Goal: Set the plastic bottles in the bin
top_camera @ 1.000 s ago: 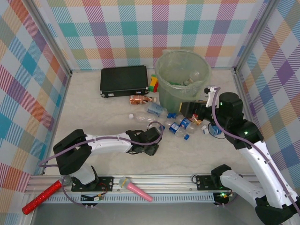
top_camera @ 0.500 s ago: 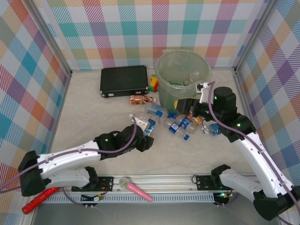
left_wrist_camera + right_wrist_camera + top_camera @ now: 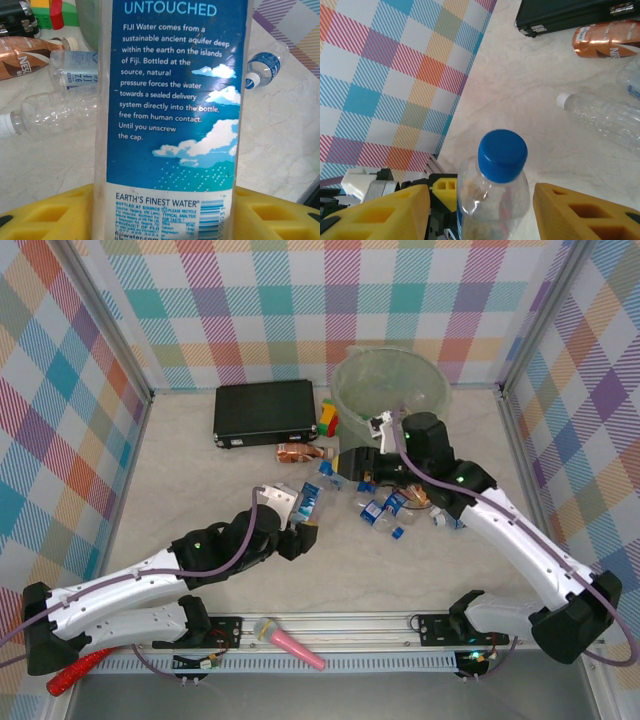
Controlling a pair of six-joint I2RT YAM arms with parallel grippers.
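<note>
Blue-labelled plastic fills my left wrist view: my left gripper [image 3: 300, 512] is clamped on the Fiji bottle [image 3: 170, 100], both yellow fingers [image 3: 45, 215] pressed against its sides. A second ago this arm was low over the table, out at the bottle. It has since lifted the bottle almost straight up, though it is still well short of the rim.

My right gripper [image 3: 352, 465] has changed more. A second ago it hung wide open beside the bin; it has now swung left, in front of the bin's near wall, and drawn its jaws in around the same blue-capped bottle [image 3: 501, 150]. In the right wrist view the bottle stands between the two fingers with its cap toward the camera. I cannot tell whether the pads have bitten yet or are only close alongside it.

By my reading, one bottle is secured and on its way, and my right gripper is at the point of taking it over. Several loose bottles [image 3: 385, 510] remain on the table near the bin's foot, with a copper-brown bottle [image 3: 297, 452] just below the black case [image 3: 263, 410]. Both arms now converge near the bin, to pass the one bottle from the left gripper to the right.
</note>
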